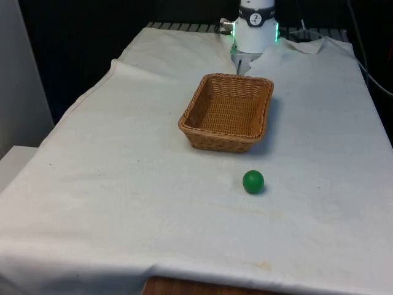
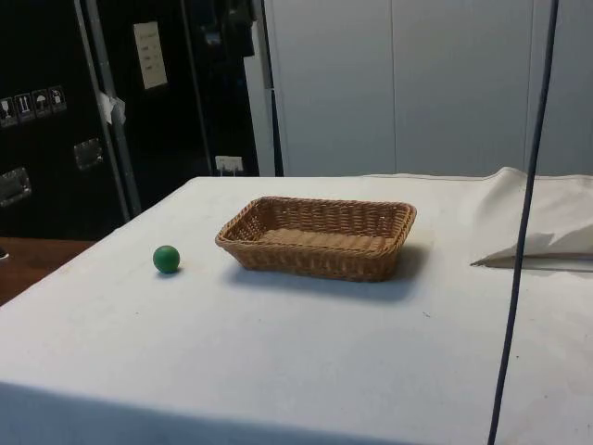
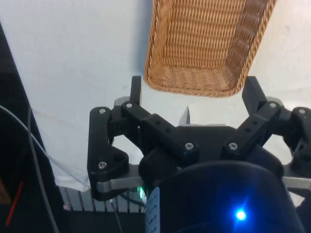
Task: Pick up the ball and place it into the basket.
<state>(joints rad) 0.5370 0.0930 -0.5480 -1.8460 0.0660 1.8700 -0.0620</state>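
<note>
Fingers (image 3: 137, 90) spread wide, grasping nothing — basket (image 3: 206, 46) beneath, ball (image 1: 253, 182) apart.

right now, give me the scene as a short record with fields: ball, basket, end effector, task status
ball: green, on the white cloth, apart from the basket, on its side away from the robot
basket: wicker, rectangular, upright, nothing inside
end effector: fingers spread open, holding nothing, above the cloth at the basket's far end
task status: ball not yet picked up

Dark cabinets (image 2: 56, 111) beside pale wall panels (image 2: 417, 83).
</note>
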